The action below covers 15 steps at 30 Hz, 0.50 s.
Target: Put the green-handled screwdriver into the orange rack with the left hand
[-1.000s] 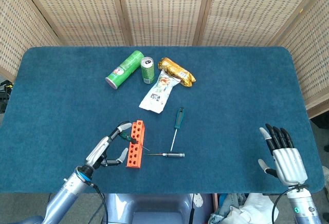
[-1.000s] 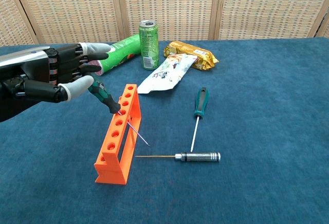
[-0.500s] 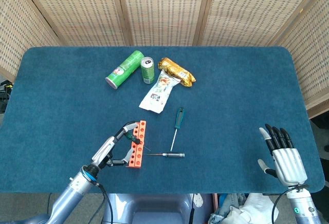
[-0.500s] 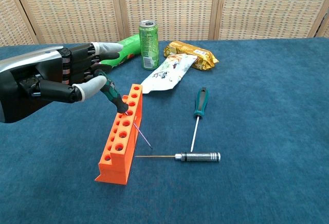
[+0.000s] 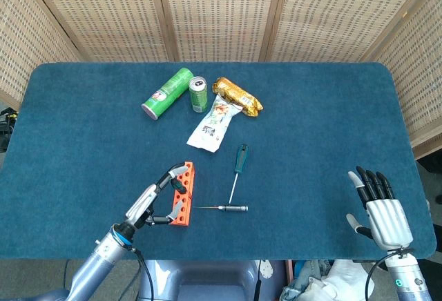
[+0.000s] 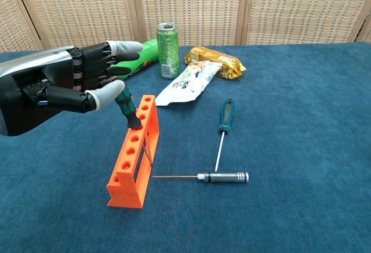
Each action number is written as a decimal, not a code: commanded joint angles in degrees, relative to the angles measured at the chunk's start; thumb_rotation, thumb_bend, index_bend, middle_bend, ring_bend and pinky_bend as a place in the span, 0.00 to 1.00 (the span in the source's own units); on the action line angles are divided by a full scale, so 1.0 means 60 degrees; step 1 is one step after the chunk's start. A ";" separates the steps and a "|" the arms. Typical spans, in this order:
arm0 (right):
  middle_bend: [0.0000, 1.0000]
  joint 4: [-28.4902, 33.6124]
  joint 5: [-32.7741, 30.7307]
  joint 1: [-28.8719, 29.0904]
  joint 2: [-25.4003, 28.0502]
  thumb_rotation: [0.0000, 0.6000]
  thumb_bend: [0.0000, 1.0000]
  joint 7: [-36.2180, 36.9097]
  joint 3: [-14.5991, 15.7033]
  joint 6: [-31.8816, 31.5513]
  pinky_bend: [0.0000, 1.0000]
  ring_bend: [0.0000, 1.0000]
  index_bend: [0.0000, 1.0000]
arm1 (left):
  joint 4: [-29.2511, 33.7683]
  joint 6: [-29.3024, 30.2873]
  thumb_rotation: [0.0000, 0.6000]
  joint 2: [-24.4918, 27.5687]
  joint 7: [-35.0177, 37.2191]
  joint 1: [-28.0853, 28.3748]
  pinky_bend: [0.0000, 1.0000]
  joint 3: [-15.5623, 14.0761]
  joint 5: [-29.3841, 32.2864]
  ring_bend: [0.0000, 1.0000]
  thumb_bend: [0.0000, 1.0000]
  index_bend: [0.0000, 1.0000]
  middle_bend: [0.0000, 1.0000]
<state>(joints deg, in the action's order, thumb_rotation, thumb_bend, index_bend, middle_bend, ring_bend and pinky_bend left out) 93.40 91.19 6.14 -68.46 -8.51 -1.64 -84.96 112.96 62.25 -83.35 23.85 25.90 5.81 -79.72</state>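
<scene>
Since a second ago the screwdriver has swung from a low slant toward upright, and its shaft still passes down through one of the rack's upper holes, now more steeply. Thumb and fingers of the left hand are clamped on the green-and-black handle, which stands above the rack's far end; in the chest view a thin line of shaft shows below the top bar, against the rack's right side. The rack's other holes hold nothing that can be seen. It sits near the front edge of the worktop, left of centre, its long side running away from the robot.

Just right of the rack a metal-handled tool lies flat, its thin shaft pointing at the rack. A second green-handled driver lies beyond it, handle toward the back.

Toward the back edge, left of centre, are a green tube on its side, an upright can whose contents cannot be made out, a gold packet and a white pouch.

The right hand hangs over the front right corner, fingers apart, holding nothing.
</scene>
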 commanded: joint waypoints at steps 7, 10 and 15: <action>0.00 0.0011 -0.0006 -0.0002 0.0005 1.00 0.24 -0.0008 -0.0003 0.0000 0.00 0.00 0.00 | 0.0044 -0.0031 1.00 -0.0027 -0.0022 0.0057 0.00 0.0055 0.0083 0.00 0.53 0.10 0.00; 0.00 0.0009 -0.0014 -0.0001 0.0007 1.00 0.24 -0.0002 -0.0003 0.0009 0.00 0.00 0.00 | 0.0051 -0.0060 1.00 -0.0063 -0.0096 0.0106 0.00 0.0093 0.0122 0.00 0.53 0.10 0.00; 0.00 0.0013 -0.0005 -0.0008 0.0021 1.00 0.24 0.0025 -0.0008 -0.0015 0.00 0.00 0.00 | 0.0035 -0.0106 1.00 -0.0170 -0.0183 0.0177 0.00 0.0174 0.0289 0.00 0.54 0.10 0.00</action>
<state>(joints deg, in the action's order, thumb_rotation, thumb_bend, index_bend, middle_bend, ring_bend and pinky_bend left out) 93.48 91.17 6.10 -68.34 -8.36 -1.69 -85.04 113.19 61.69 -84.26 22.81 26.88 6.76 -78.13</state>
